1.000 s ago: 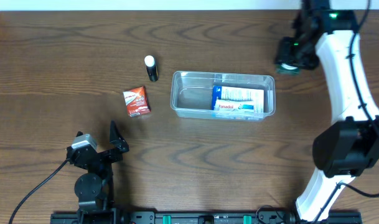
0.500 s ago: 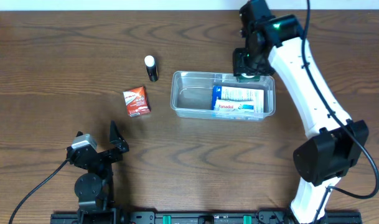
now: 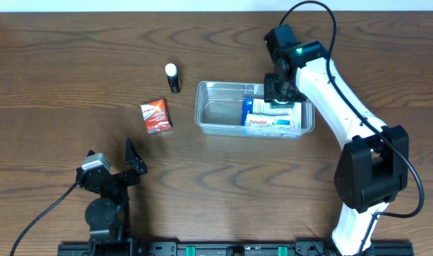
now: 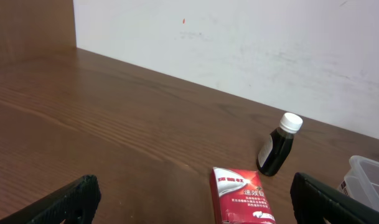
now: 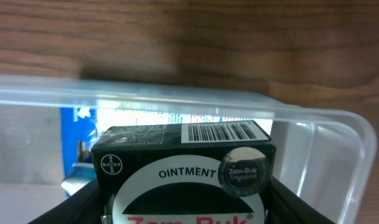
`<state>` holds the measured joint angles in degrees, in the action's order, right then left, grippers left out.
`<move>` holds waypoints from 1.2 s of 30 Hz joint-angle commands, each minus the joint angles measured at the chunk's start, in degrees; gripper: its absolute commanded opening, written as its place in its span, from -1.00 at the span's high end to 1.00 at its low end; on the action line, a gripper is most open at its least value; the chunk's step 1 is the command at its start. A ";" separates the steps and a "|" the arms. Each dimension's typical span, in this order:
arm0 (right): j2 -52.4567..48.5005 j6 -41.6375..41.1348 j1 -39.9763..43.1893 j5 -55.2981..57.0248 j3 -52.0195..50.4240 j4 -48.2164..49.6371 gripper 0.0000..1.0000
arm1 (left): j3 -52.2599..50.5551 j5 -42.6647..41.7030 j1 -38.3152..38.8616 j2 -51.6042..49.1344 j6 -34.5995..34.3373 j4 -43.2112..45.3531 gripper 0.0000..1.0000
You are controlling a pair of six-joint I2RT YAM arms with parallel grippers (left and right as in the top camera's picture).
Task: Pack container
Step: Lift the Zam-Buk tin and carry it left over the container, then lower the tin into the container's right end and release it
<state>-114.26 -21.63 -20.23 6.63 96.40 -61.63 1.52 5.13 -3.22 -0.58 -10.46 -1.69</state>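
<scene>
The clear plastic container sits at the table's middle with a blue and white box lying in its right half. My right gripper is shut on a dark green ointment box and holds it over the container's far right rim. A red box and a small dark bottle with a white cap lie left of the container; both show in the left wrist view, the box and the bottle. My left gripper is open and empty near the front edge.
The container's corner shows at the right of the left wrist view. A white wall runs behind the table's far edge.
My right arm has swung in from the far right with the ointment box and now hovers over the container's right part. The left arm has not moved.
</scene>
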 commanded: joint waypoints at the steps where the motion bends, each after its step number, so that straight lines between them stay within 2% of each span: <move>1: 0.70 -1.36 0.28 2.69 -2.86 2.36 0.02 | -1.29 1.53 -0.13 0.35 0.35 -1.95 -0.96; 15: 0.72 -1.68 3.23 3.06 -5.73 5.09 0.04 | -1.29 1.53 -0.13 0.35 0.35 -1.95 -0.96; 18: 0.72 -1.73 3.23 5.57 -5.90 5.49 0.11 | -1.29 1.53 -0.13 0.35 0.35 -1.95 -0.96; 22: 0.72 -1.73 3.23 7.58 -6.16 5.31 0.10 | -1.29 1.53 -0.13 0.35 0.35 -1.95 -0.96; 28: 0.72 -1.75 3.34 7.54 -6.58 5.38 0.01 | -1.29 1.53 -0.13 0.35 0.35 -1.95 -0.96; 33: 0.72 -1.73 3.34 7.50 -6.60 5.35 -0.26 | -1.29 1.53 -0.13 0.35 0.35 -1.95 -0.96; 36: 0.72 -1.73 3.34 7.45 -6.60 5.42 -0.35 | -1.29 1.53 -0.13 0.35 0.35 -1.95 -0.96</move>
<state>-114.26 -22.68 -17.32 12.67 89.93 -56.31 1.52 5.13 -3.22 -0.60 -10.46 -1.69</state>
